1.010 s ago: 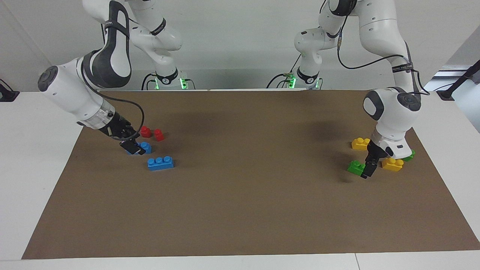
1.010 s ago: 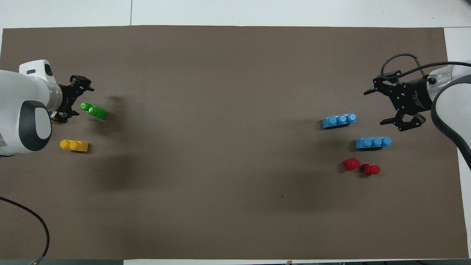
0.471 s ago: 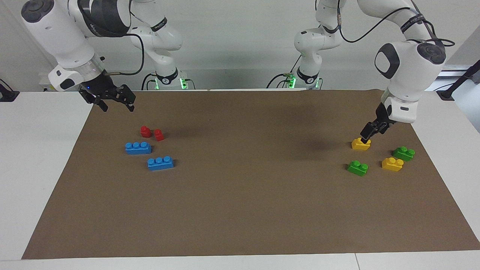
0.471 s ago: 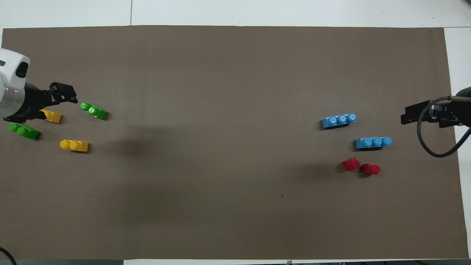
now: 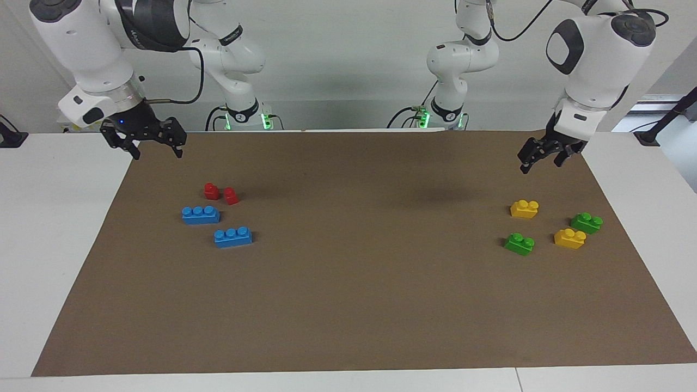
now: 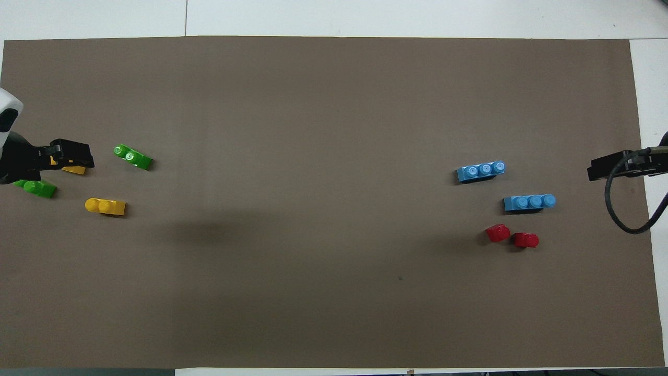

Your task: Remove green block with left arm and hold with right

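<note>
Right gripper [image 5: 156, 153]: raised over the mat at the right arm's end, about midway along it; fingers spread apart, holding nothing.
Red blocks [image 5: 220, 194]: two small ones side by side on the mat, off to one side of the right gripper and nearer the robots.
Blue bricks [image 5: 201, 214]: two three-stud bricks, the second [image 5: 232, 237] farther from the robots than the first; both lie flat, a little apart.
Mat [image 5: 348, 283]: brown sheet covering the table; its middle is bare.
Green block [image 5: 519, 243]: on the mat at the left arm's end, studs up, farther from the robots than the yellow block [image 5: 524, 209] and well apart from both grippers.
Second yellow block [image 5: 569, 238]: just beside the other green block [image 5: 586, 222], farther from the mat's edge than the green block.
Left gripper [image 5: 540, 163]: up in the air above the small blocks, well away from the robots' edge, fingers apart and empty; the four small blocks lie around the spot under it, the yellow block closest to the robots, the green block past that one. It touches none.
Writing: a dark band on each arm carries lettering, too small to read.
</note>
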{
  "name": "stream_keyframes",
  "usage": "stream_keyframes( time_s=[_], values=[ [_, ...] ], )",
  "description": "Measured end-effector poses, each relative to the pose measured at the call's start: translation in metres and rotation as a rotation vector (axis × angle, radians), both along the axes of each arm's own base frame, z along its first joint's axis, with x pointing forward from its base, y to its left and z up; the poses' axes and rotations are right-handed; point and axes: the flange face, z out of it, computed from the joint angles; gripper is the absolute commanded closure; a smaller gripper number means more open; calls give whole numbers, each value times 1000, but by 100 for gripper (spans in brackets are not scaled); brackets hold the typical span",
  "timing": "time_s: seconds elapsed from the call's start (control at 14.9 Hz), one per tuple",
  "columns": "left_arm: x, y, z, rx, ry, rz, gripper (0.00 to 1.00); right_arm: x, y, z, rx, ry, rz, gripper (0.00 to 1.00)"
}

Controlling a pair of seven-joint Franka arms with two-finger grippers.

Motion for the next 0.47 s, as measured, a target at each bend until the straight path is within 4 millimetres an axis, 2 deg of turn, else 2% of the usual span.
stream_keyframes(
  time_s=[0.2, 0.47],
  values=[
    [-6, -11, 17, -1, 30, -51, 0, 0, 0, 1, 0, -2, 0, 0],
    [-10, -12, 39, 0, 4, -98, 0, 1, 1, 1, 7, -3, -2, 0]
  ],
)
